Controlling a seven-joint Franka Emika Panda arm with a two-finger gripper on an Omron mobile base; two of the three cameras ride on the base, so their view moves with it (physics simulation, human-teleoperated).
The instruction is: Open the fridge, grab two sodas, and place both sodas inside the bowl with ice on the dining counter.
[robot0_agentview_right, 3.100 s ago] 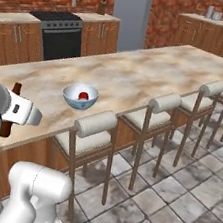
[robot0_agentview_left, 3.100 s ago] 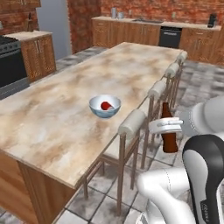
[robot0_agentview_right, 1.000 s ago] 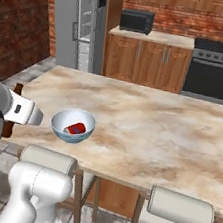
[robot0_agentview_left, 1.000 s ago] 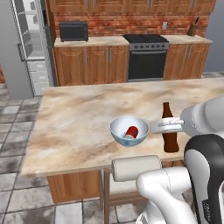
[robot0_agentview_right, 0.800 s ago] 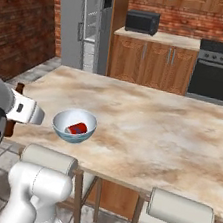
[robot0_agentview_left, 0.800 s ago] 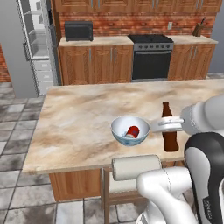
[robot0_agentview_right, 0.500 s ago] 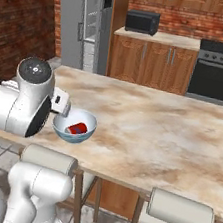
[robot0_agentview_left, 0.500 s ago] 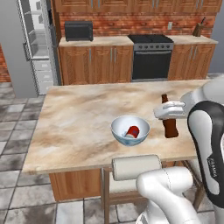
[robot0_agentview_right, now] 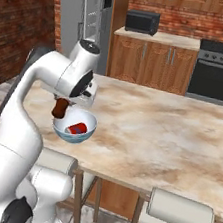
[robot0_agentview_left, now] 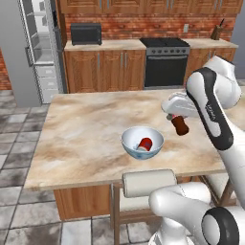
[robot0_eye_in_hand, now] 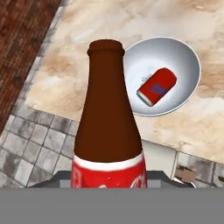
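At about ten o'clock in the left base view stands the fridge, its door swung open on white shelves, well apart from the work. Nearer centre, the bowl with ice sits on the marbled table, and the red soda can lies on its side inside it, its long axis tilted toward two o'clock in the hand view. At one to two o'clock of the bowl in the left base view, the end effector is clamped on the cola bottle, which hangs above the table just beside the bowl, tipped off upright. In the hand view its long axis runs from six to twelve o'clock. The bottle looks rigid, smooth and likely slippery; filled, it would be fairly heavy. The labelled body seems the surest place to hold it.
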